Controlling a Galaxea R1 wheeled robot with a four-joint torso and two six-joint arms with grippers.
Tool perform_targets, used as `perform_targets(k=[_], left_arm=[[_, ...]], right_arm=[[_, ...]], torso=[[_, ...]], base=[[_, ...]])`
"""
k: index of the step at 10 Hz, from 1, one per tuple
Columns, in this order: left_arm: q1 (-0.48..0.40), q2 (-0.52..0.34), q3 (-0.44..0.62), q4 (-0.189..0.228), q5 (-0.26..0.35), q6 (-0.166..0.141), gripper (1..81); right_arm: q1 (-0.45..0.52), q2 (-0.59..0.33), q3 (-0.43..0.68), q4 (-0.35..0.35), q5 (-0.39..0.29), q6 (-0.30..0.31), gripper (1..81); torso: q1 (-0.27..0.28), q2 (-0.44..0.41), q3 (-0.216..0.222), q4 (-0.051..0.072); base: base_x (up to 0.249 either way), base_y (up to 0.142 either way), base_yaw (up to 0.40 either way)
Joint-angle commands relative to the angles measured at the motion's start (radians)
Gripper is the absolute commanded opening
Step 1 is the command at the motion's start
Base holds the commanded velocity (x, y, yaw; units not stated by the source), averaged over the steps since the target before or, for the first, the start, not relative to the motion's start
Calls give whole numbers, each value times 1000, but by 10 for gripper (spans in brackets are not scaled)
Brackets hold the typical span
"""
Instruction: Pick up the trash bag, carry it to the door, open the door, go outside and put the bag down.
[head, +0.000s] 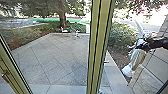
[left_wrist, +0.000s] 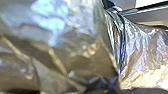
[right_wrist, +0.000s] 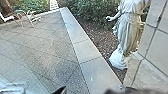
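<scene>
In the left wrist view the shiny, translucent trash bag (left_wrist: 62, 52) is very close and wrinkled. Its plastic bunches into tight folds where my left gripper (left_wrist: 117, 35) is shut on it. From the right side of the head view my dark right arm reaches in, its right gripper (head: 141, 45) overlapping a pale statue; I cannot make out whether it holds anything. A yellow-green door frame (head: 98, 47) stands upright near the middle, left of that arm. Another slanted frame (head: 12, 75) at the left bears a small metal fitting.
Beyond the frames lies a paved yard (head: 52, 60) with white chairs (head: 77, 33) at its far edge. The robed statue (right_wrist: 128, 32) stands beside a pale curb (right_wrist: 87, 50), near bushes (right_wrist: 87, 11) and a tiled wall (right_wrist: 156, 45). A tree (head: 62, 15) rises behind.
</scene>
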Motion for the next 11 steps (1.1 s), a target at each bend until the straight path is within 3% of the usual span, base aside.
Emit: perform_targets(k=[1,7,11], left_arm=[[-29,-2,6,-15,104,4,10],[-35,-3,4,-35,104,-2,10],[-38,-6,4,-44,104,-2,10]], right_arm=[[200,44,-98,-161,-1,-6,811],[192,98,-188,-362,69,-4,811],[188,113,-247,-405,92,-4,811]], torso=[[0,0,0,0],[-4,-2,2,0],[-5,-3,2,0]], base=[[0,0,0],[0,0,0],[0,0,0]])
